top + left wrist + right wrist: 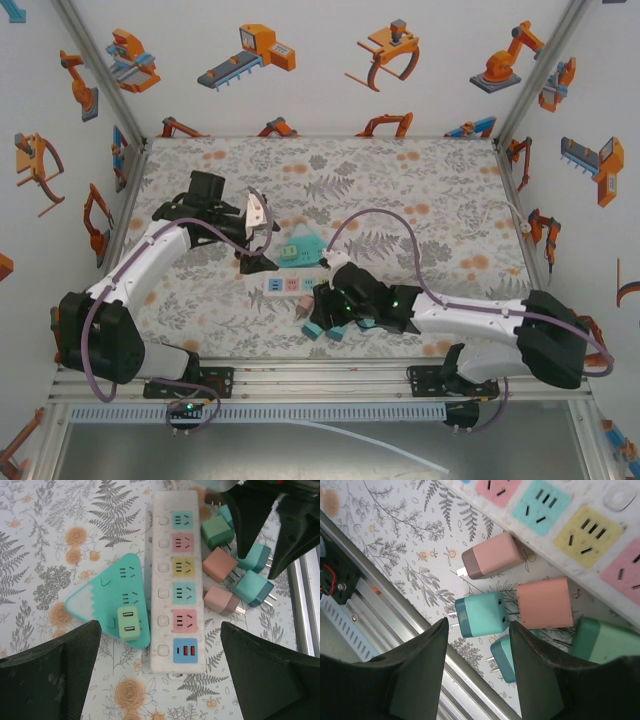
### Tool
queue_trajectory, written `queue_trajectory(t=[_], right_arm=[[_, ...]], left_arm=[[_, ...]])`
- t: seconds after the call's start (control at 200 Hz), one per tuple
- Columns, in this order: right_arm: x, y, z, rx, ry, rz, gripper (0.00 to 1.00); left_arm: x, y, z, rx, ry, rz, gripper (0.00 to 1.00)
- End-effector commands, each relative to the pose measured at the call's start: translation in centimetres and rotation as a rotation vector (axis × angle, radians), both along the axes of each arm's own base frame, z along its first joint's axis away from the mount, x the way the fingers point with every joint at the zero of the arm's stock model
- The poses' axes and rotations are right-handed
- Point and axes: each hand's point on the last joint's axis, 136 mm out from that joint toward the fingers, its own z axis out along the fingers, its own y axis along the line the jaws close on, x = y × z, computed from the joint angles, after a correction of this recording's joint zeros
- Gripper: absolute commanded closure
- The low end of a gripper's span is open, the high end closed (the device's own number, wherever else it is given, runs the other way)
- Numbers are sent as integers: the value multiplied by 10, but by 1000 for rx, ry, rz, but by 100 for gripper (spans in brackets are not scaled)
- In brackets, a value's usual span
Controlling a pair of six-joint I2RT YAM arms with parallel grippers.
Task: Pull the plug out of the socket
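Our left gripper (159, 630) hangs with its two dark fingers (55, 675) spread wide, holding nothing, above the near ends of two socket blocks. Just below the left finger's tip we see the light green USB plug (129, 622), seated in the triangular teal socket (97, 597) near its lower right corner. That socket lies flat on the fern-print tablecloth (45, 540), its right edge just beside the white power strip (176, 580). The strip carries a column of coloured outlets with a blue USB panel at the near end. On the strip's near side, loose plugs lie on their sides in a cluster: a green plug (217, 530), a salmon plug (220, 564), a pale pink plug (221, 600) and two teal ones. Our right gripper (479, 630) hovers over this cluster, its fingers (415, 680) parted and gripping nothing. From its wrist view, a teal plug (482, 614) sits on the cloth just past the gap between the fingertips. Beyond it lie a pink plug with a brown end (492, 555) and a salmon one touching the strip's edge. An aluminium rail (395, 585) runs along the table's near edge beside that gripper.
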Motion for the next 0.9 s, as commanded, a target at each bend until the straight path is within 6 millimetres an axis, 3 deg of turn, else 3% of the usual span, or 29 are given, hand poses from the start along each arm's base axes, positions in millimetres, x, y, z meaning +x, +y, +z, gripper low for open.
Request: queue_trajectory(t=[0.0,0.225,0.32,0.426,0.556,0.726,0.896], right_arm=[[9,-11,23,-33,-194,49,50],[13,-18,80,-88,-698,277,49],[10,-14,92,-140,-885,403,47],[7,-6,91,-233,-1019,551,46],[10,4,79,-338,-1073,718,46],[24,20,68,-327,-1035,851,46],[50,50,67,-250,-1036,844,46]], left_arm=[[20,-1,11,-39,38,122,5],[80,17,12,-18,161,485,13],[107,31,13,-45,228,660,19],[138,51,10,-79,325,883,24],[159,61,-4,-120,450,1027,27],[176,62,-26,-142,601,1133,34],[183,59,-59,-110,672,1188,35]])
